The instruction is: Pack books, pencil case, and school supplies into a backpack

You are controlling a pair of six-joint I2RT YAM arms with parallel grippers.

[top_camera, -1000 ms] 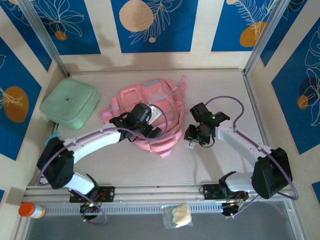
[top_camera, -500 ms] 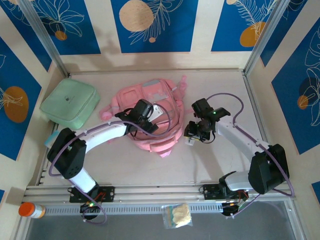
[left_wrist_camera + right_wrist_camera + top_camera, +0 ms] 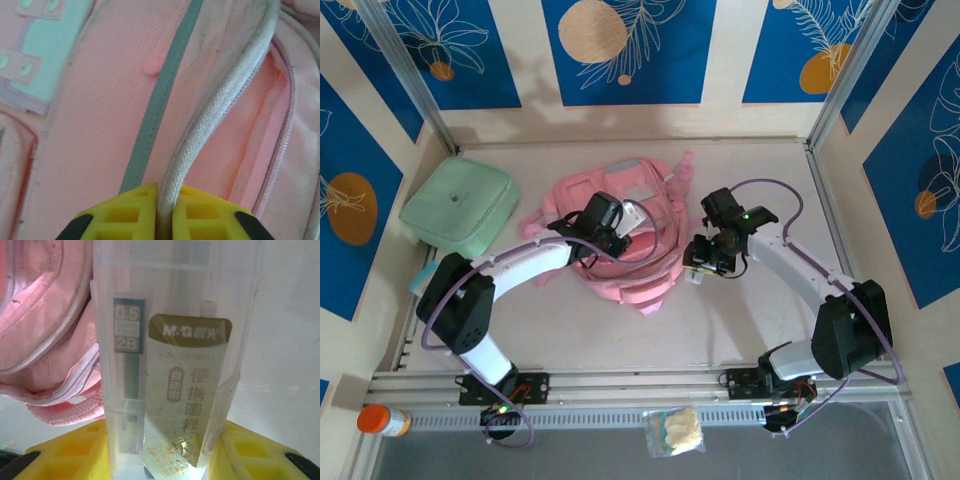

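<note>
One pink backpack (image 3: 655, 200) lies mid-frame in the top view, with one mint pouch (image 3: 458, 207) at upper left. The left arm reaches in from the lower left, and its left gripper (image 3: 165, 220) is clenched on the backpack's pale corded zip edge (image 3: 220, 100). At centre right, the right gripper (image 3: 165, 465) grasps one clear case (image 3: 175, 300) just beside the backpack. The case contains a 2B lead tube (image 3: 129, 340) and a printed card (image 3: 190, 390).

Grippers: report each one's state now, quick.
Left gripper: shut on the white piped rim of the backpack.
Right gripper: closed on a clear plastic stationery case.
</note>
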